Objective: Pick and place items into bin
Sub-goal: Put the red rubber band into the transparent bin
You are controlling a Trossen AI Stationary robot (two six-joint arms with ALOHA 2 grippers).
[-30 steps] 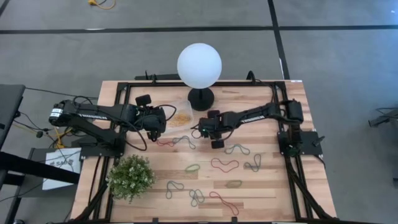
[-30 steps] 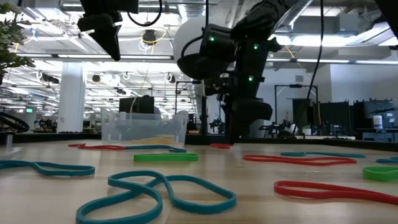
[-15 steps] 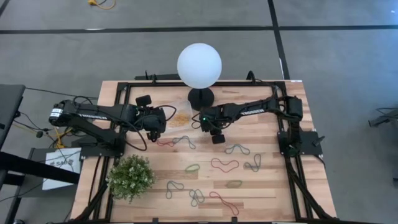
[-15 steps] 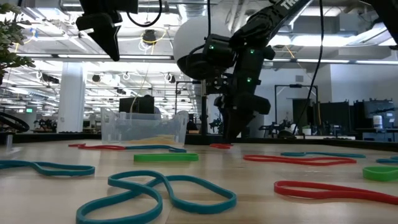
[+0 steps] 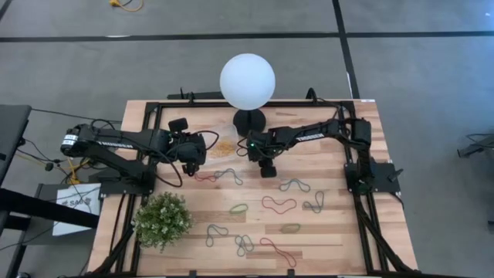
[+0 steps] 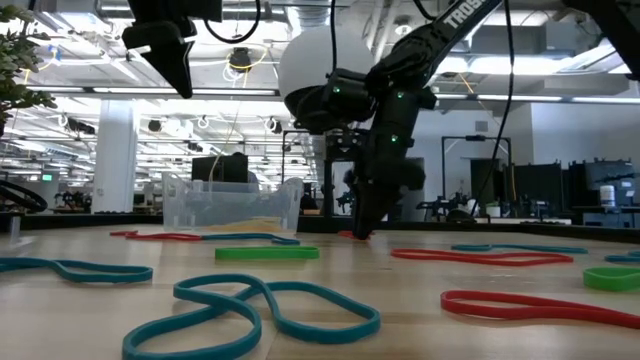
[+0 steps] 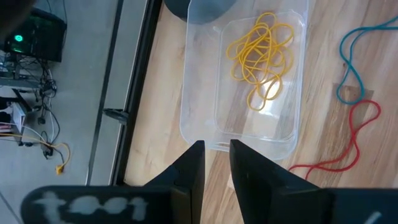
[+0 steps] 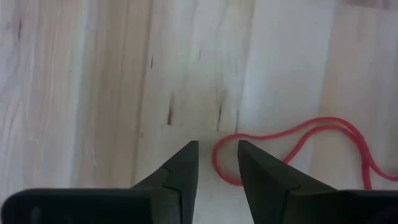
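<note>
The bin (image 5: pixel 224 147), a clear tub with yellow bands (image 7: pixel 261 56) in it, stands on the table left of the lamp base. Loose red, teal and green bands lie across the table's middle and near part. My left gripper (image 7: pixel 216 168) hangs open high above the bin's near rim (image 7: pixel 236 144), with nothing between its fingers. My right gripper (image 8: pixel 217 158) points steeply down just right of the bin, its tips low at the table (image 6: pixel 358 230). It is open, and the looped end of a red band (image 8: pixel 224 163) lies flat on the wood between its fingertips.
A white globe lamp (image 5: pixel 247 81) on a black base stands at the table's far middle, close to my right arm. A leafy plant (image 5: pixel 164 220) sits near left. Teal (image 5: pixel 295 185), red (image 5: pixel 278 205) and green (image 5: pixel 239 208) bands lie scattered. Black frame rails run along both sides.
My right gripper has swung a little toward the table's far edge and left, toward the bin. It has tipped more steeply downward and sunk until its tips stand at the table by the red band.
</note>
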